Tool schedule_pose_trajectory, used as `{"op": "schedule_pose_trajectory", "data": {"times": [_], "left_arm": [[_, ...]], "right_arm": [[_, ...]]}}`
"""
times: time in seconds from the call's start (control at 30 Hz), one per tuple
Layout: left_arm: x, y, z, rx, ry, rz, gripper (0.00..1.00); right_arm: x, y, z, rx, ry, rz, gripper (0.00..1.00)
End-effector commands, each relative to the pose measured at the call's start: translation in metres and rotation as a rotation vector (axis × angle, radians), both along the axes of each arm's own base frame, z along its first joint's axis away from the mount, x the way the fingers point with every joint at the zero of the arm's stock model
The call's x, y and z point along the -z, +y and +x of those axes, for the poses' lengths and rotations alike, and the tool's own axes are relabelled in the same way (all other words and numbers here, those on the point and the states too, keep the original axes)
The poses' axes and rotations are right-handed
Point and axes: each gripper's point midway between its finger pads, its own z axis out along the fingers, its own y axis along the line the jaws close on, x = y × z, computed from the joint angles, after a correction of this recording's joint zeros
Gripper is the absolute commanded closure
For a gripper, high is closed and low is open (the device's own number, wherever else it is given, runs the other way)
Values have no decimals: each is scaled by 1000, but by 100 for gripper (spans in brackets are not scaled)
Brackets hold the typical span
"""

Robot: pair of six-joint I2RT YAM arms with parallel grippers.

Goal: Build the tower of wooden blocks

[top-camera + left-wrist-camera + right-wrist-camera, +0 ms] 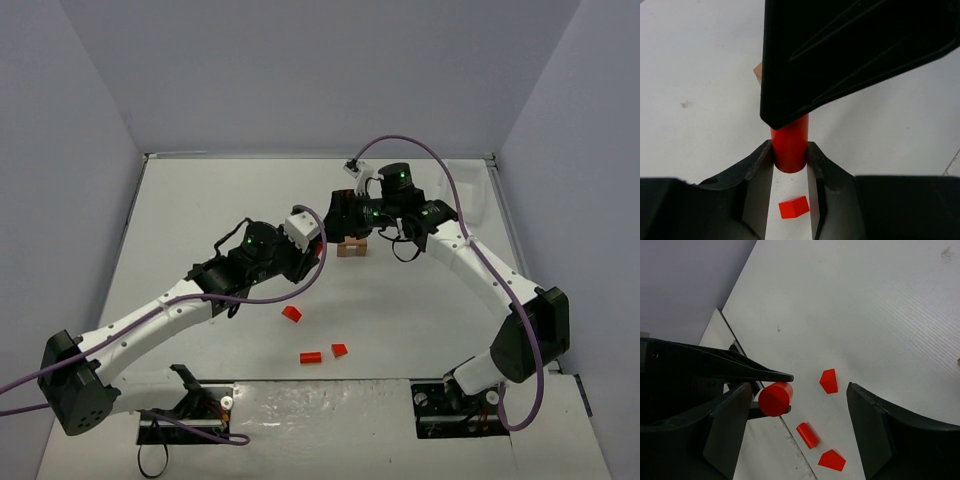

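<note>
My left gripper (790,150) is shut on a red-orange cylinder (789,142), held above the table. In the right wrist view that cylinder (775,399) shows end-on, pinched by the left gripper's thin fingers (760,374), just inside the left finger of my right gripper (800,427). The right jaws stand open around it, not touching. In the top view both grippers meet mid-table, left (318,250) and right (342,222), next to a tan block (351,248) standing on the table. Loose red pieces lie nearer: a wedge (291,313), a small cylinder (311,357) and another wedge (339,350).
The white table (420,300) has grey walls on the left, back and right. My right gripper's black finger (855,50) fills the top of the left wrist view. A purple cable (450,180) loops over the right arm.
</note>
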Motion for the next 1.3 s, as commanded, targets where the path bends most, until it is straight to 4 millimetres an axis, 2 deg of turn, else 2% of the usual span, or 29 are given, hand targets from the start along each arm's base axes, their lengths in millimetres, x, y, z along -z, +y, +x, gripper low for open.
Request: {"op": "schedule_pose_trajectory", "data": {"times": [0.0, 0.37, 0.67, 0.8, 0.87, 0.9, 0.93, 1.0, 1.07, 1.13, 1.27], "left_arm": [[-43, -15, 11, 33, -102, -101, 100], [-45, -15, 13, 31, -98, -109, 100], [-41, -15, 13, 27, -89, -105, 100], [-40, -16, 13, 32, -87, -104, 100], [-38, -16, 14, 29, -84, -102, 100], [-38, -15, 14, 26, -82, -100, 99], [-36, -15, 15, 23, -78, -98, 95], [-32, -15, 15, 16, -71, -93, 75], [-30, -12, 17, -3, -66, -91, 64], [-26, -9, 18, -29, -56, -86, 46], [-16, 5, 21, -105, -37, -58, 28]], "right_arm": [[-25, 9, -5, -46, -48, 63, 28], [-15, 13, -14, -70, -19, 54, 43], [-6, 14, -19, -83, 1, 46, 62], [-4, 15, -20, -83, -7, 38, 78], [-7, 14, -19, -76, -28, 33, 92], [-9, 14, -18, -73, -38, 32, 96], [-10, 13, -16, -66, -52, 28, 99], [-13, 11, -11, -48, -87, 14, 100], [-15, 8, -8, -33, -114, 3, 100], [-16, 1, 1, 11, -170, -30, 100], [-18, -15, 22, 120, -262, -112, 100]]}}
